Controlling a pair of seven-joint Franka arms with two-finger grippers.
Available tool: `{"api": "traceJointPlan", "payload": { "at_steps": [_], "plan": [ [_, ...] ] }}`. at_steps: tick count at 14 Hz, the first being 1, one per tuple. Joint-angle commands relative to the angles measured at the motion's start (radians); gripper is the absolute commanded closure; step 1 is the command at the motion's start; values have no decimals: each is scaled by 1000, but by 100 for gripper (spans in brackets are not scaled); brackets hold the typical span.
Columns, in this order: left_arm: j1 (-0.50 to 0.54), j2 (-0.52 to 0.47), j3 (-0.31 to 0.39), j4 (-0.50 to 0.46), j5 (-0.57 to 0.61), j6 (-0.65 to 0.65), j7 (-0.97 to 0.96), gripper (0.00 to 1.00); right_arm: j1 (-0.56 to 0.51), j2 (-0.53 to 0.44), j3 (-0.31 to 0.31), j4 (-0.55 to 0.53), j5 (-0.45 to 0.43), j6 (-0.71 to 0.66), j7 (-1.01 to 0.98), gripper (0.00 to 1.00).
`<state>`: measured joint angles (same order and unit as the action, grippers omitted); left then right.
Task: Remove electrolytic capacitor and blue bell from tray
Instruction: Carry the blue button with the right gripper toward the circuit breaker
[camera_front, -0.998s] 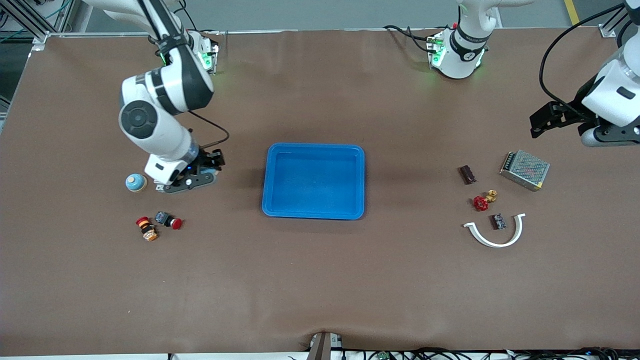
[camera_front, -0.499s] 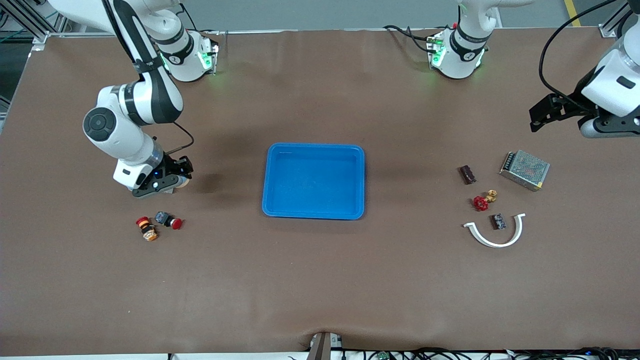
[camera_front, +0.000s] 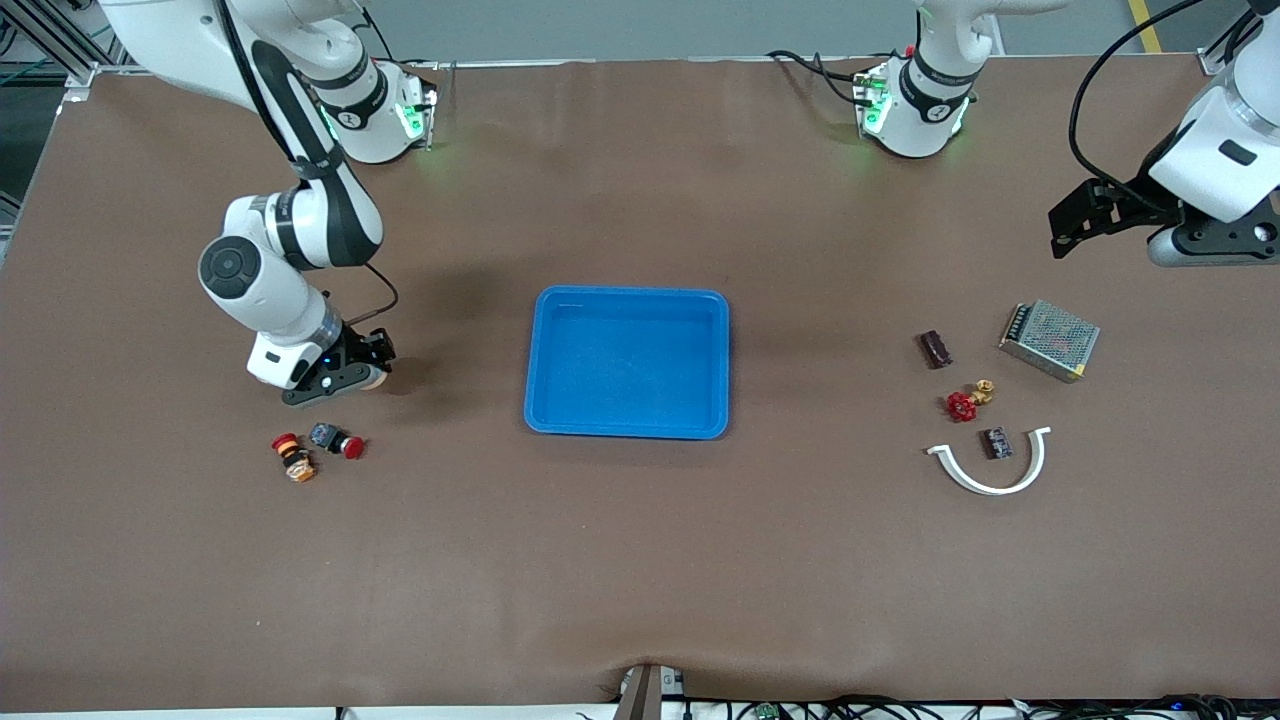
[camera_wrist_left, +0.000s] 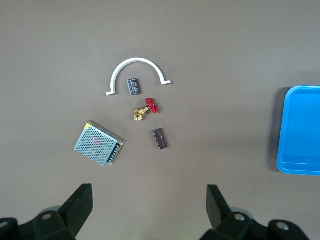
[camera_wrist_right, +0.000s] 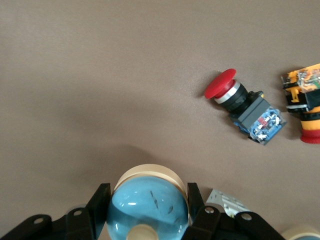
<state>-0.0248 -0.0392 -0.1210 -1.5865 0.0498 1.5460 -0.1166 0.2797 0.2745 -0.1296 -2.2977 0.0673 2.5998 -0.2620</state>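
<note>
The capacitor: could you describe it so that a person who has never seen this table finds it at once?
Start at the blue tray in the middle of the table, then look toward the left arm's end, where five small parts lie together. The capacitor is the part of that group closest to the tray, beside the metal mesh box. It is a small, dark brown block, unlike the red valve and white arc.

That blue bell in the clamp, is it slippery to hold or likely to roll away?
The bell has a glossy rounded dome, so it probably is a bit slippery; the right gripper presses its fingers on the dome's two sides. Its wide cream base suggests it would sit steady if set down upright, though on its side it might roll.
</note>
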Motion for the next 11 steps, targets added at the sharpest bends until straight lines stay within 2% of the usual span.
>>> {"api": "traceJointPlan", "payload": {
  "at_steps": [1,11],
  "plan": [
    [3,-30,-3,-24,-16,-10,2,0,-20,31,16,-5,-9,54,-6,74],
    [8,-34,-3,-26,-16,-21,0,0,-13,112,18,-6,-9,158,-5,73]
  ]
}}
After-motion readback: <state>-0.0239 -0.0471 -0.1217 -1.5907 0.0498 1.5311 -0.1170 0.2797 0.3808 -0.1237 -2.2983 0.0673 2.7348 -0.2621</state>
